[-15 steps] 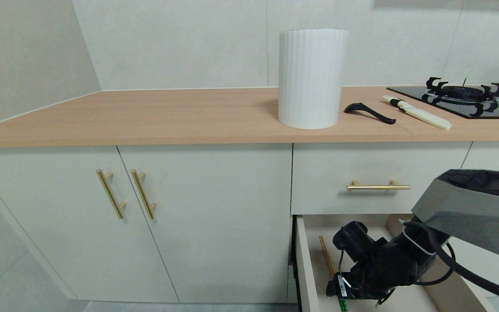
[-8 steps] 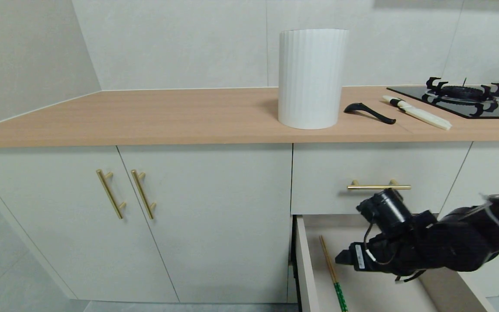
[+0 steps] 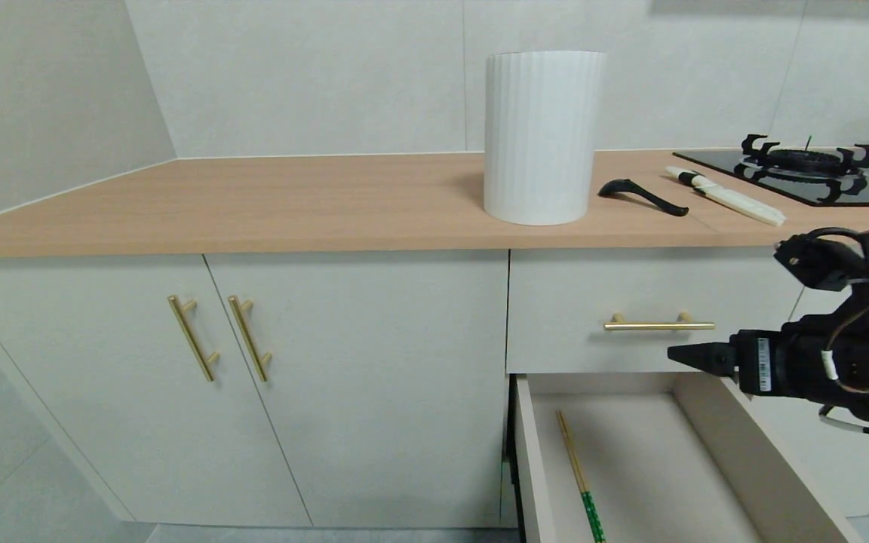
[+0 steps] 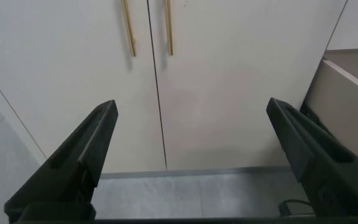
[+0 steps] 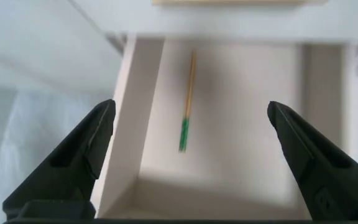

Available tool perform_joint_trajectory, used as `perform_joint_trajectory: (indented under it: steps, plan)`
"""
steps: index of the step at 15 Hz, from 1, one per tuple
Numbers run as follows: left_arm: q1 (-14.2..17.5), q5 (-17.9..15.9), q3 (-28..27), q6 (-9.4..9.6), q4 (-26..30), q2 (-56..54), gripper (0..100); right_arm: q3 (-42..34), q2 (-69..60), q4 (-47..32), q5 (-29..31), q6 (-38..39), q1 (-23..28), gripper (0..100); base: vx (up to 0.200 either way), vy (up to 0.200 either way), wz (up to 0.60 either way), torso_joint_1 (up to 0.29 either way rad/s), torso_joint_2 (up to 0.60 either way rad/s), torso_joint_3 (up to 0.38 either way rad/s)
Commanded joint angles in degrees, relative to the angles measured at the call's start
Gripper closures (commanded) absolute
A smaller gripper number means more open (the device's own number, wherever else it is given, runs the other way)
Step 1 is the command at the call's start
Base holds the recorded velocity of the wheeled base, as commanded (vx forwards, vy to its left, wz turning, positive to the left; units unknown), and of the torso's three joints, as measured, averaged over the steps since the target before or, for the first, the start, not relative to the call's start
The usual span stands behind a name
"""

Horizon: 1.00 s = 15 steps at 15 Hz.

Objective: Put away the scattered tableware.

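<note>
One pair of chopsticks (image 3: 578, 475) lies in the open drawer (image 3: 751, 460) in the head view, close to its left wall, green ends toward the front. The right gripper (image 3: 687, 356) hangs over the drawer's right wall with nothing in it. Up on the counter (image 3: 291, 204) there's a white ribbed container (image 3: 542, 136), then a black utensil (image 3: 642, 196) and a cream utensil (image 3: 725, 196) next to the hob (image 3: 804, 170).

Left wrist view: the left gripper (image 4: 191, 102) is spread wide and empty, facing the cabinet doors (image 4: 229, 81) above the floor (image 4: 185, 193).

Right wrist view: right gripper (image 5: 191, 104) also wide apart, holding nothing, looking down on the chopsticks (image 5: 187, 118) in the drawer (image 5: 247, 124).
</note>
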<state>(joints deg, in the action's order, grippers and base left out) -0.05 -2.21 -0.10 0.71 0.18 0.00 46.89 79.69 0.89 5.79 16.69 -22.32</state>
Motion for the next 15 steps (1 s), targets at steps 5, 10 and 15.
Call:
perform_joint_trajectory:
  steps: [5, 10, 15]
  plan:
    - [0.0, 0.0, 0.0, 0.0, 0.0, 0.0, 0, -0.4, -7.8, 0.3, -0.1, -3.1, 1.3, 0, 0.0, 0.0, 0.0, 0.0, 0.0, 0.0]
    - [0.0, 0.0, 0.0, 0.0, 0.0, 0.0, 0, -0.6, -7.5, 0.3, -0.1, -3.1, 1.3, 0, 0.0, 0.0, 0.0, 0.0, 0.0, 0.0]
    - [0.0, 0.0, 0.0, 0.0, 0.0, 0.0, 0, -0.6, -7.4, 0.3, -0.1, -3.2, 1.3, 0, 0.0, 0.0, 0.0, 0.087, -0.28, -0.257]
